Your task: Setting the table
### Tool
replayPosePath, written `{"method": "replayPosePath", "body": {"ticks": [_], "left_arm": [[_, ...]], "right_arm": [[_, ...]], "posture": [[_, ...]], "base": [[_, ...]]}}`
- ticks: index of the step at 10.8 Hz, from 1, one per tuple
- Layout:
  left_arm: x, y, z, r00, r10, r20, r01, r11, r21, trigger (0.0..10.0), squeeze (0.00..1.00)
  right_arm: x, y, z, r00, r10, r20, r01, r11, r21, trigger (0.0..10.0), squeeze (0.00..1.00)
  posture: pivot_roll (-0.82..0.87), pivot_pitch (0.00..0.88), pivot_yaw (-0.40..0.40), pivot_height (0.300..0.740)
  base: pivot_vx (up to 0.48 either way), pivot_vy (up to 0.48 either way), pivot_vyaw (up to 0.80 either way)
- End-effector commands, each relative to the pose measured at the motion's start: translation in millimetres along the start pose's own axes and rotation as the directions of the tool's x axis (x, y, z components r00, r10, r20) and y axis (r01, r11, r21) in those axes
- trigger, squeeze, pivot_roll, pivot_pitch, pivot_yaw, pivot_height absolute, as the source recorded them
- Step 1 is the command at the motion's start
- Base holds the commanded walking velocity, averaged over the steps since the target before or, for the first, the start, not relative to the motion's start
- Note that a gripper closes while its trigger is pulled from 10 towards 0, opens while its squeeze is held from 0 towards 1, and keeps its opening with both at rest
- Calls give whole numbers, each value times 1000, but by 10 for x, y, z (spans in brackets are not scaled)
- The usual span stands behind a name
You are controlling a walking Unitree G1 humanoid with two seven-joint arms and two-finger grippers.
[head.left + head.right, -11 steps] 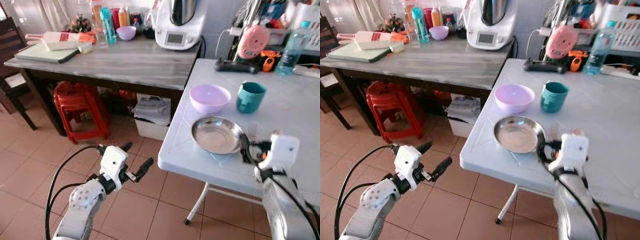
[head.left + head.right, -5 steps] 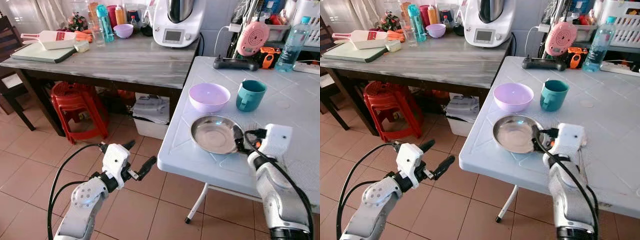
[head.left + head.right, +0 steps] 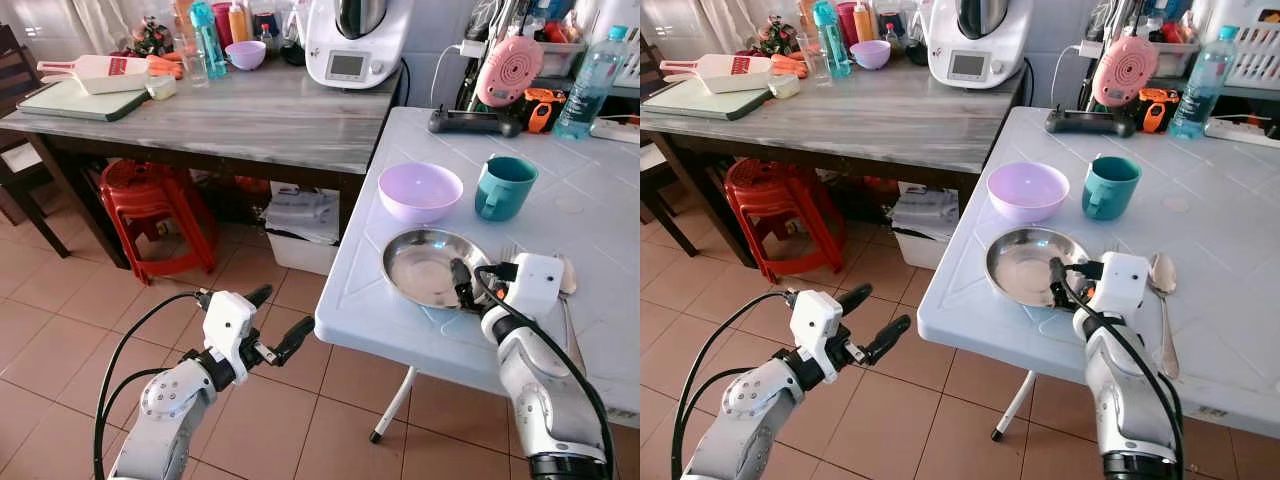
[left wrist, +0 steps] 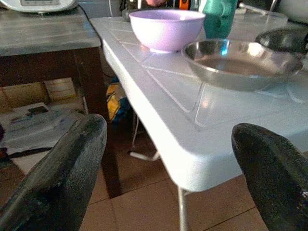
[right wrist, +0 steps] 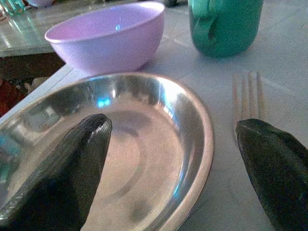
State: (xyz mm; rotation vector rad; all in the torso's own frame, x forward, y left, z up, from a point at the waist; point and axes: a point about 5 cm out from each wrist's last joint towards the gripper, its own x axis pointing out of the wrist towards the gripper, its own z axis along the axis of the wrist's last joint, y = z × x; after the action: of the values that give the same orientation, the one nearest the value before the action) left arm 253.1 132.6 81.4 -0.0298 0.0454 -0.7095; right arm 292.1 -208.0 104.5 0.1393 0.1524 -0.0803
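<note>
A steel plate (image 3: 428, 266) lies near the front left corner of the white folding table (image 3: 362, 300). Behind it stand a lilac bowl (image 3: 420, 192) and a teal mug (image 3: 500, 188). A fork (image 5: 247, 95) and a spoon (image 3: 1161, 276) lie just right of the plate. My right gripper (image 3: 472, 283) is open and low over the plate's right rim, one finger (image 5: 67, 173) above the plate and the other (image 5: 276, 168) over the fork's side. My left gripper (image 3: 277, 318) is open with nothing in it, over the floor left of the table and pointing at its edge (image 4: 192, 159).
A grey wooden table (image 3: 250, 120) to the left carries a kitchen appliance (image 3: 355, 40), a cutting board (image 3: 80, 100) and bottles. Red stools (image 3: 150, 205) and a white bin (image 3: 300, 230) stand under it. A water bottle (image 3: 590, 85) and a black remote (image 3: 470, 122) are at the white table's back.
My right gripper has slid left over the plate's rim, and the spoon and fork now show to its right. The left arm has barely moved. The camera has shifted slightly.
</note>
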Motion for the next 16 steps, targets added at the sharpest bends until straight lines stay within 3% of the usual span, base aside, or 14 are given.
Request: {"method": "replayPosePath", "body": {"ticks": [1,5,6,14,16], "left_arm": [[-3,24,56,1000,-4,12,3,1000,2,10000,0],[4,-12,105,999,-32,17,32,999,-12,10000,0],[32,-23,136,999,-35,32,35,999,-22,10000,0],[14,-7,152,997,-78,22,79,996,-42,10000,0],[9,3,145,997,-77,23,77,997,-30,10000,0]], "right_arm": [[26,66,-18,999,27,-17,-27,1000,14,10000,0],[72,209,-145,996,70,-62,-68,997,37,10000,0],[99,225,-179,993,85,-84,-81,995,52,0,0],[160,287,-220,994,41,-98,-27,990,142,0,0],[163,308,-210,994,24,-103,-2,978,211,0,0]], "posture": [[16,45,66,740],[24,45,71,740],[31,43,71,740],[62,21,86,740],[60,17,88,740]], "base": [[0,0,0],[0,0,0],[0,0,0],[0,0,0],[0,0,0]]}}
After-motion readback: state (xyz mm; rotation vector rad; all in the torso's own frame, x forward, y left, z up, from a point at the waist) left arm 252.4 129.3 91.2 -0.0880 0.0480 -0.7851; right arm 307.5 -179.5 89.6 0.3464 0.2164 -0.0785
